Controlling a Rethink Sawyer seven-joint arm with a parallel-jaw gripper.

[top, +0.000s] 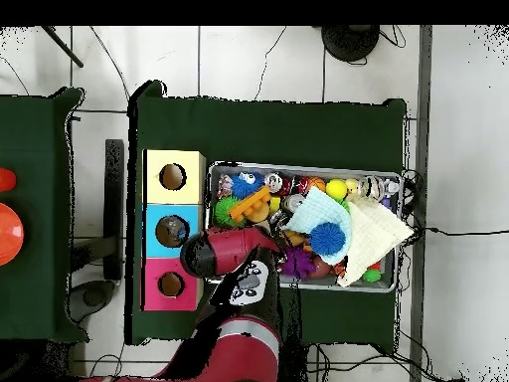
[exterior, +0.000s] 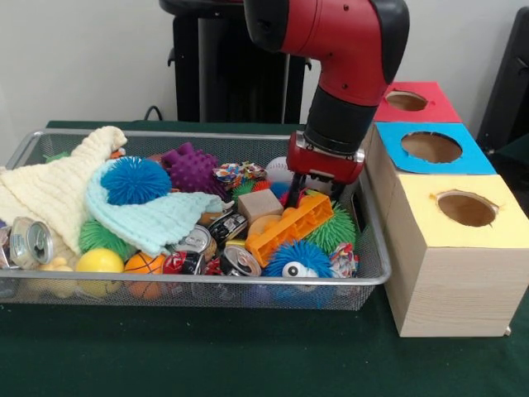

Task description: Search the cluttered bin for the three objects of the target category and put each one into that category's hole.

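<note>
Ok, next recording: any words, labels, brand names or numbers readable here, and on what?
None can be read.
Crushed printed drink cans in the wire mesh bin: print too blurred.
Crushed silver can at the bin's end: no legible text.
Red, blue and yellow wooden hole boxes: no lettering visible.

Arm shell (exterior: 331, 29): glossy red, rounded, with black end caps at the joints.
Wrist section (exterior: 340, 120): black cylinder under the red elbow.
Hand (exterior: 316, 188): red block with a pale edge, dark fingers below (tips partly hidden among toys).
Pedestal (exterior: 219, 70): black.
</note>
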